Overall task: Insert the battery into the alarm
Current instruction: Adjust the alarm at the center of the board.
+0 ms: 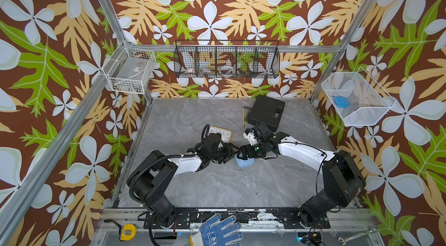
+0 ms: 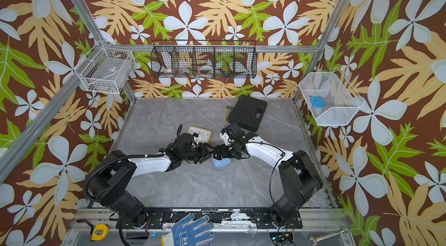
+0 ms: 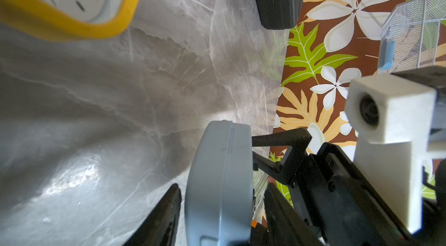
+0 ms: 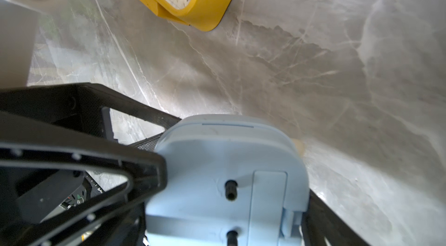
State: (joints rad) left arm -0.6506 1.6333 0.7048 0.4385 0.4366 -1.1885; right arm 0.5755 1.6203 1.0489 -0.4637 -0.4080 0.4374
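right hand (image 4: 237, 180) clamped across the blue alarm (image 4: 205, 155), left hand (image 3: 222, 185) set astride its edge, grip cannot be told, yellow clock (image 4: 212, 3) nearby

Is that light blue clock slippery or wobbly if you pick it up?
The light blue plastic alarm clock looks stiff and probably light, since it is a slim moulded case. Its smooth, rounded edge could slip in a pinch. Stood on its narrow edge, it may tip easily.
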